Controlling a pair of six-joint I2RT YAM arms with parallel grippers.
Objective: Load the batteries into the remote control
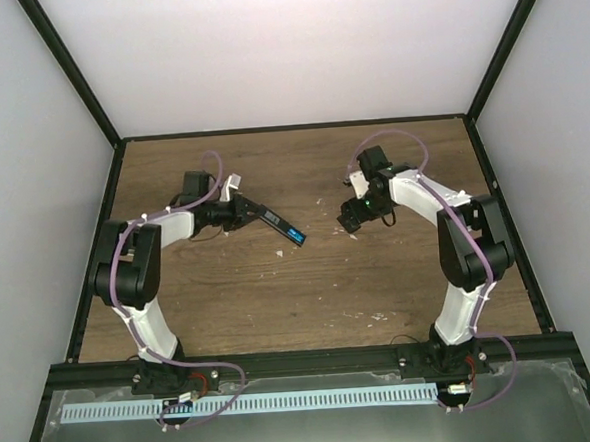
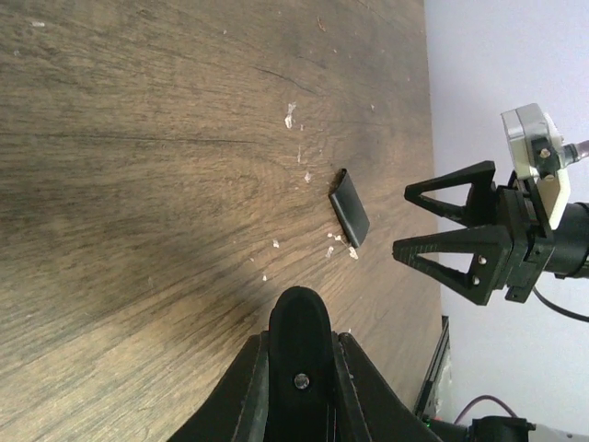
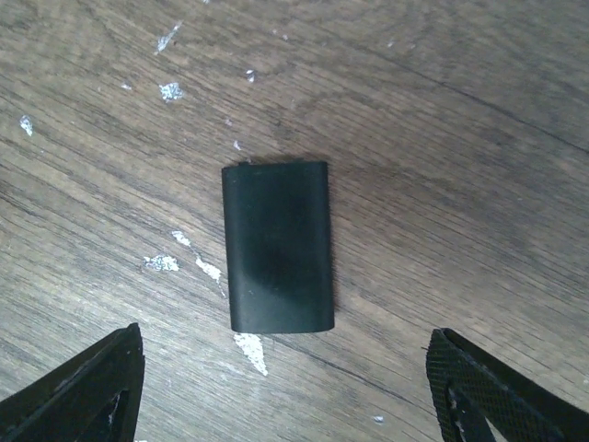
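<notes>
This looks like a robotics lab cell. Plain white panels (image 1: 295, 51) in a black frame (image 1: 70, 69) enclose a scuffed wooden bench (image 1: 309, 290). At the bench's near edge a left arm (image 1: 138, 273) and a right arm (image 1: 467, 256) stand bolted, by a slotted cable duct (image 1: 286, 400).

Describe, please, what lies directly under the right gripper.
A small black cover lies flat on the wooden table beneath the open right gripper, between its fingers, touching neither. The cover's underside and the wood it covers cannot be seen.
</notes>
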